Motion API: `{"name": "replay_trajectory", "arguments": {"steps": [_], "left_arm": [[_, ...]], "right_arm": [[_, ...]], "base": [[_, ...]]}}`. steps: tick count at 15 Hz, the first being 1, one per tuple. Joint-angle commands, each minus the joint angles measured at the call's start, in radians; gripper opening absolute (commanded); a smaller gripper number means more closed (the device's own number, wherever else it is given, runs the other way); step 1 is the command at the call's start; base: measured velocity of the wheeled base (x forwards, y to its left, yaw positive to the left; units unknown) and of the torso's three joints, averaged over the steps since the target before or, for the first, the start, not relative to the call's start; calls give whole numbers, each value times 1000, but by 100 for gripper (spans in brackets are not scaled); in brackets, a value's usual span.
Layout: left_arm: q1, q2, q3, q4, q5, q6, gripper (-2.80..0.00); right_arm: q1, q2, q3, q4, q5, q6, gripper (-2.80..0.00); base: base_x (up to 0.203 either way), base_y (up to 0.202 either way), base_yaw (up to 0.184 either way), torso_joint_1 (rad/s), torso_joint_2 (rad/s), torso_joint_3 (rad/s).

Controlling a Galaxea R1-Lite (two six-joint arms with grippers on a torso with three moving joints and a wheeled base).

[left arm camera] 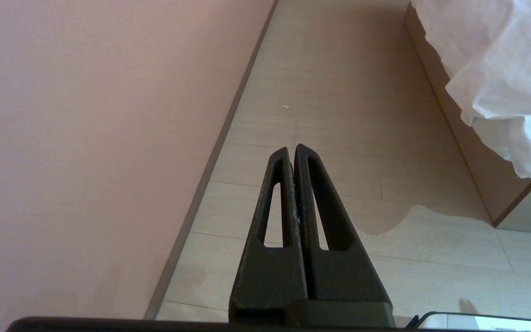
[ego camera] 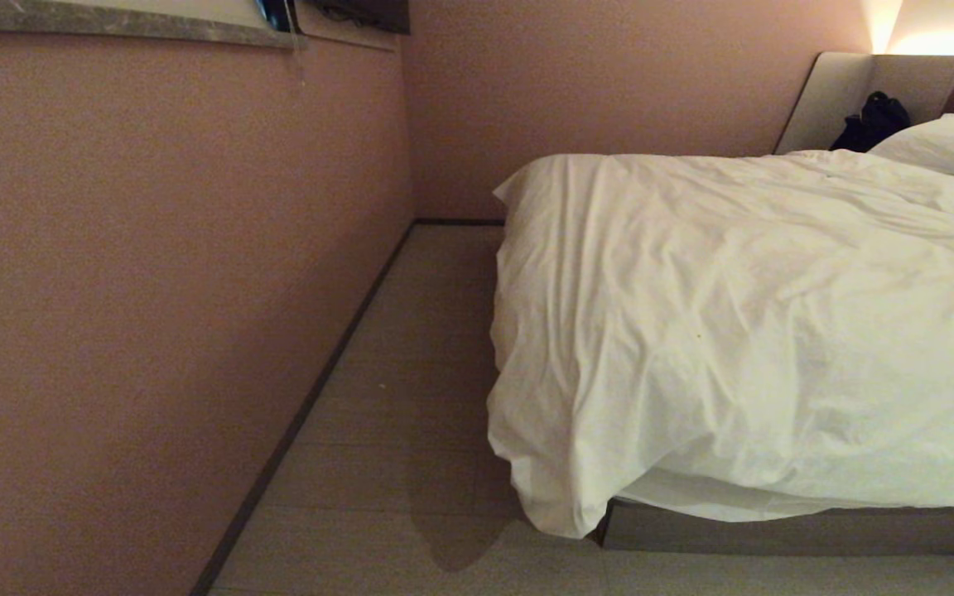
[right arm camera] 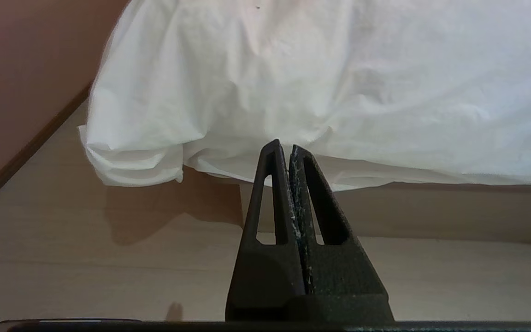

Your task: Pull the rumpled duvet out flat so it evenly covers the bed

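Wrinkled duvet (ego camera: 742,331) lies over the bed (ego camera: 800,530), its corner drooping past the base at 7 o'clock toward the floor (ego camera: 411,463); left pincer (left arm camera: 292,150) and right pincer (right arm camera: 283,147) both clamped together, empty, off the duvet.

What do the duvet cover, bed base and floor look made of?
Duvet: looks like matte white woven cotton; fine sharp creases, puffy fill underneath. Bed base: smooth grey-brown panel, possibly laminate or upholstered board; can't tell which. Floor: pale planks or tiles with visible seams and a slight sheen, likely laminate or vinyl.
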Motion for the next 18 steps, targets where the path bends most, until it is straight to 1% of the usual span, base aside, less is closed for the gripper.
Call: {"name": "replay_trajectory", "arguments": {"steps": [1, 12, 18], "left_arm": [[0, 2, 0, 1, 0, -2, -280], [0, 2, 0, 1, 0, 0, -280], [0, 2, 0, 1, -1, -2, -280]], "right_arm": [[0, 0, 0, 0, 0, 0, -280], [0, 0, 0, 0, 0, 0, -280], [0, 0, 0, 0, 0, 0, -280]], "base": [[0, 0, 0, 0, 0, 0], [0, 0, 0, 0, 0, 0], [-178, 0, 1, 3, 2, 3]]}}
